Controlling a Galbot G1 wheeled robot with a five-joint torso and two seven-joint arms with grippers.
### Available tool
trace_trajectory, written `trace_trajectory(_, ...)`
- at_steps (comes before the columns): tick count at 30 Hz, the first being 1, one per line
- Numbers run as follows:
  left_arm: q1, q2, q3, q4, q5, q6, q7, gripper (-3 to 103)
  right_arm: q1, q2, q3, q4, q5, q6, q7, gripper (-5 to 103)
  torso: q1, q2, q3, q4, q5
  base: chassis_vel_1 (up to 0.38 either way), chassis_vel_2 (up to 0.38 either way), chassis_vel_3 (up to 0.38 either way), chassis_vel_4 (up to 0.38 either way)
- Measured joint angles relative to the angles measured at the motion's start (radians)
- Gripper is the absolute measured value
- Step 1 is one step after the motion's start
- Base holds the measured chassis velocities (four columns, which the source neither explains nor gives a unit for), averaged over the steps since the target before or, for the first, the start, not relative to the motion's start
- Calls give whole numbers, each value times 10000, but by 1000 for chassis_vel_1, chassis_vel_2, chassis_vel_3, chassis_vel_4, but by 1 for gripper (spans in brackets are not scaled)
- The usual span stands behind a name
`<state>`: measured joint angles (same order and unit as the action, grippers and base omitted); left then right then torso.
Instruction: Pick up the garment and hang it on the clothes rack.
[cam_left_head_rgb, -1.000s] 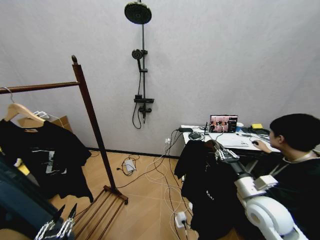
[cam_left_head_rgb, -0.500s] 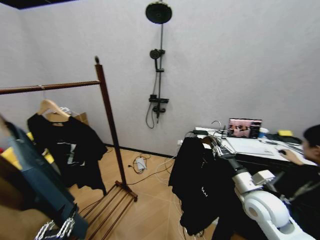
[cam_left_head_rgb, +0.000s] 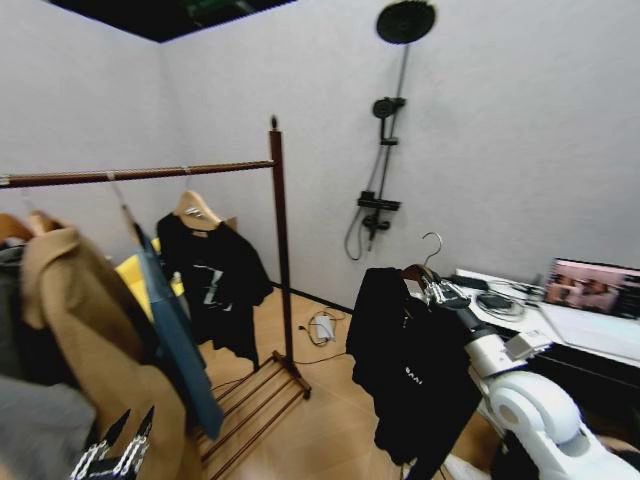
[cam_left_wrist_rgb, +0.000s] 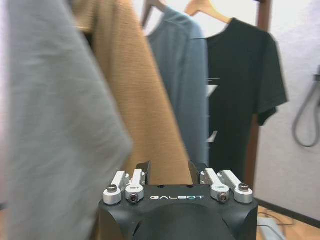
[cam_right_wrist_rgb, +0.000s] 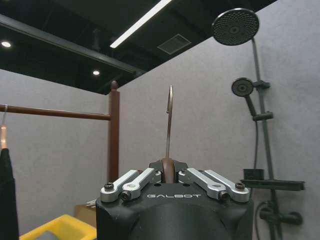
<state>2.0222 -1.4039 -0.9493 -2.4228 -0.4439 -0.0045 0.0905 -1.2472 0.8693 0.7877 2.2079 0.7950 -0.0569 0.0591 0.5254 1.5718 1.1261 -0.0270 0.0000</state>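
The garment (cam_left_head_rgb: 410, 375), a black long-sleeved top with small white lettering, hangs from a wooden hanger whose metal hook (cam_left_head_rgb: 432, 244) points up. My right gripper (cam_left_head_rgb: 428, 289) is shut on the hanger's neck and holds it out to the right of the clothes rack. In the right wrist view the hook (cam_right_wrist_rgb: 169, 120) rises from between the right gripper (cam_right_wrist_rgb: 167, 172) fingers. The clothes rack (cam_left_head_rgb: 280, 260) is dark reddish-brown; its rod (cam_left_head_rgb: 140, 174) runs left from the knobbed post. My left gripper (cam_left_head_rgb: 132, 428) sits low at the left, open and empty (cam_left_wrist_rgb: 169, 167), close to the hung clothes.
On the rod hang a tan coat (cam_left_head_rgb: 80, 320), a blue garment (cam_left_head_rgb: 175, 340) and a black shirt with a pale graphic (cam_left_head_rgb: 215, 290). A shower fixture (cam_left_head_rgb: 385, 150) is on the back wall. A desk with a laptop (cam_left_head_rgb: 590, 288) stands at the right. Cables (cam_left_head_rgb: 320, 330) lie on the floor.
The whole head view has swung left, so the rack and its clothes now sit nearer and more central. My right gripper still holds the garment's hanger.
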Motion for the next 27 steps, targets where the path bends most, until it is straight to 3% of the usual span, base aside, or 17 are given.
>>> trace_trajectory(27, 0, 0, 0, 0, 0, 0, -2, 46, 325, -177, 48, -60, -57, -247, -5, 9, -35, -64, -35, 3, 0, 113, 110, 117, 110)
